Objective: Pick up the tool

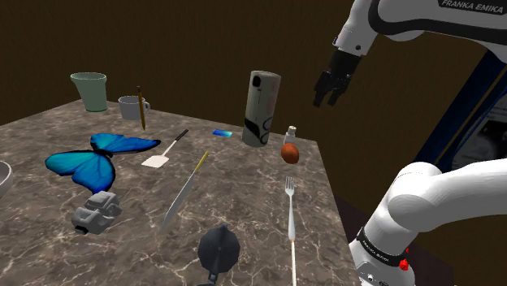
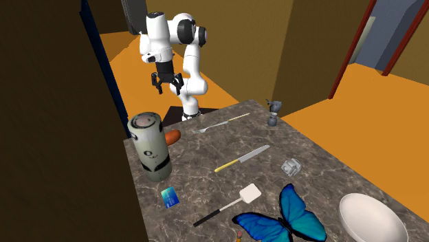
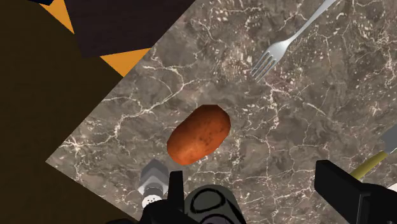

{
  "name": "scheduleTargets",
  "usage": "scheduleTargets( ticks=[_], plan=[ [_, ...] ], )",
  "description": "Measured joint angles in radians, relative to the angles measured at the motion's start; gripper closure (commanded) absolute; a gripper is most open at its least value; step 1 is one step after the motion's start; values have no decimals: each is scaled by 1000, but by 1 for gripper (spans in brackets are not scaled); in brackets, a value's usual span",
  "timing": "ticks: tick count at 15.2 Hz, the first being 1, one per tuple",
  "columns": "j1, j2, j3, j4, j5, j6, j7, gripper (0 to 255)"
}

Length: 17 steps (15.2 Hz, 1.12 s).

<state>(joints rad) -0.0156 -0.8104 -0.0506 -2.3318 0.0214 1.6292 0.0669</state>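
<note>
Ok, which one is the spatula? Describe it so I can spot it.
On the dark marbled tabletop, find the big blue butterfly. The spatula lies between it and the yellow-handled knife: flat white square blade, thin black handle, unlike the cream-handled fork.

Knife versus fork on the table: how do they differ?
The knife has a yellow handle and grey blade; the fork is silvery with a pale cream handle. The knife lies mid-table, the fork nearer the edge by the arm's stand. The knife's blade points away from the tall cylinder, while the fork's tines point toward that end. Both lie flat on the marble table.
</note>
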Motion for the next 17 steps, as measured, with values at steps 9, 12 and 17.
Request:
scheduleTargets(
  ticks=[9, 12, 17],
  plan=[
    [0, 27, 187, -73, 105, 87, 285, 0],
    [-1, 68, 270, -75, 148, 128, 410, 0],
    [-11, 179, 412, -55, 203, 217, 619, 0]
  ],
)
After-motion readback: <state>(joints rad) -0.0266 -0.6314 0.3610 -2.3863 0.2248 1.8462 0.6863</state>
